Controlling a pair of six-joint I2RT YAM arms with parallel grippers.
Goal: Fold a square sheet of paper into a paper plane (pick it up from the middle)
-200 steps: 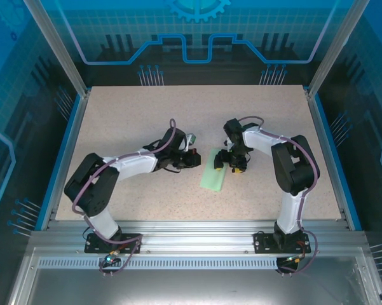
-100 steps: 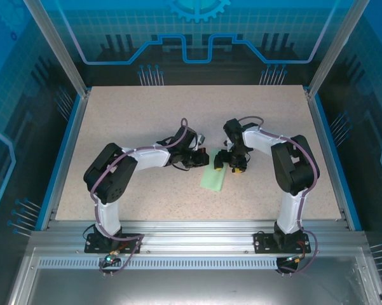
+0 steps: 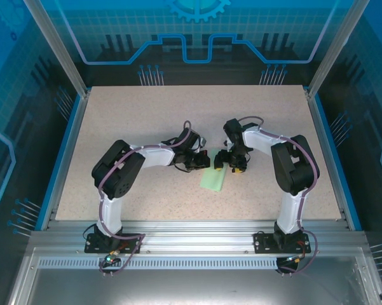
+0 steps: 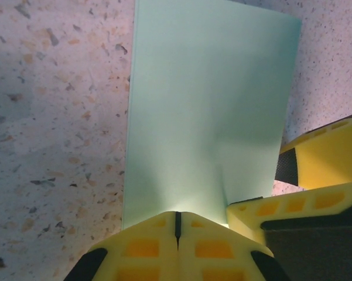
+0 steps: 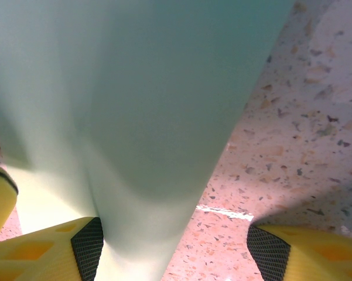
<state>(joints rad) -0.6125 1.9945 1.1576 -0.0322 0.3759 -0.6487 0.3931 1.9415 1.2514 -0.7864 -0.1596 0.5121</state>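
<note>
**Two grippers meet over the middle part of the folded sheet**

The left gripper (image 4: 177, 225) has its two yellow fingers pressed together, with no gap between the tips. The tips sit partway along the sheet of paper (image 4: 211, 105). I cannot tell whether a layer of paper is nipped between them or whether they only push down on the sheet. In my judgement a closed tip is used here as a pressing tool, to hold the paper flat or to sharpen a crease.

The right gripper (image 5: 174, 240) has its jaws apart and grasps nothing. One finger rests on, or just above, the side of the sheet, and the other stands over the bare table (image 5: 293, 146). In the left wrist view this finger is just beside the left tips, and the paper rises in a soft bump next to it. It probably pins the sheet so that it does not slide under the left gripper.

The pale green sheet lies on the speckled table, near the middle, between the two arms. It is now a long rectangle and not a square, so I judge that a first fold is made. The nose folds and the wings are not yet done.
</note>
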